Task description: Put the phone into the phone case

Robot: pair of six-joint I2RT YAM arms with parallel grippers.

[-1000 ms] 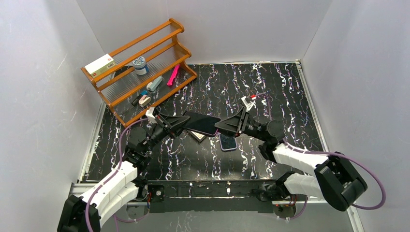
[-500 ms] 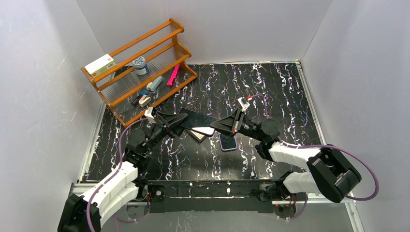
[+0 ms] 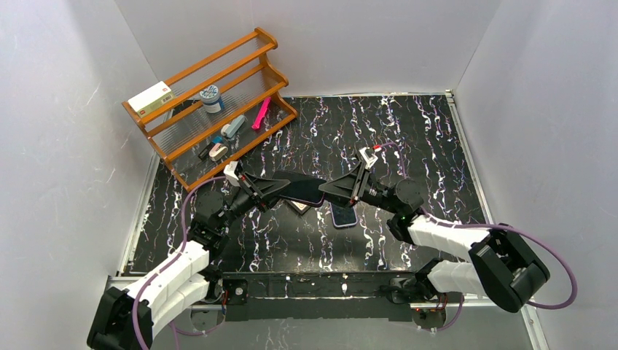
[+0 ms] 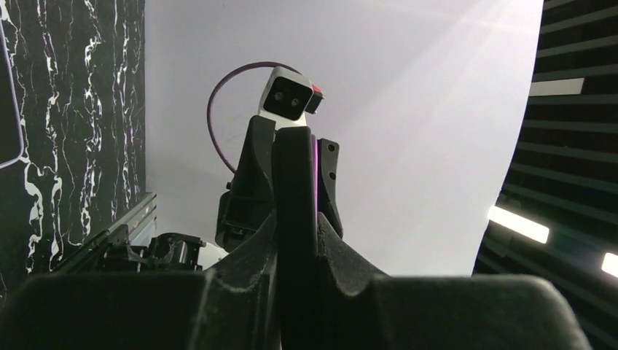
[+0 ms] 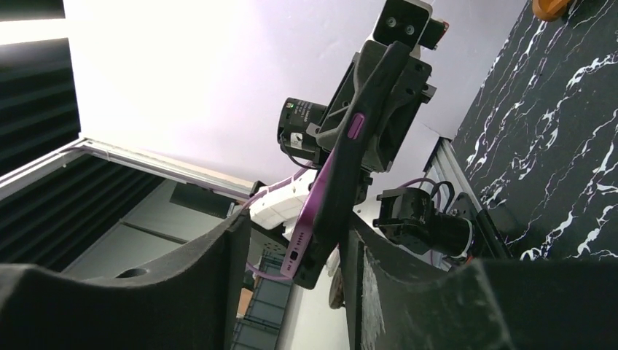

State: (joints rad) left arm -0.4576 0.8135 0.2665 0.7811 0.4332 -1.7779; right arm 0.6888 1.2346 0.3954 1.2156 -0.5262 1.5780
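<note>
A purple phone point(image 5: 315, 219) sits partly inside a black phone case point(image 5: 362, 146), held in the air over the middle of the mat. Its bottom end with the port sticks out of the case. My left gripper point(image 3: 281, 189) is shut on the far end of the cased phone point(image 3: 302, 188), which shows edge-on between its fingers point(image 4: 294, 219). My right gripper point(image 5: 295, 248) stands open around the near end. The case rests against its right finger point(image 5: 364, 270), and the left finger is apart.
On the mat below the held phone lie a flat, dark, purple-rimmed slab point(image 3: 342, 214) and a small brownish object point(image 3: 297, 206). A wooden shelf rack point(image 3: 248, 55) with a box, a jar and small tools stands at the back left. White walls close in the sides.
The right gripper has barely moved, and its jaws narrowed and widened again. The left gripper loosened briefly and is shut again. The held phone's tilt shifted a little.
</note>
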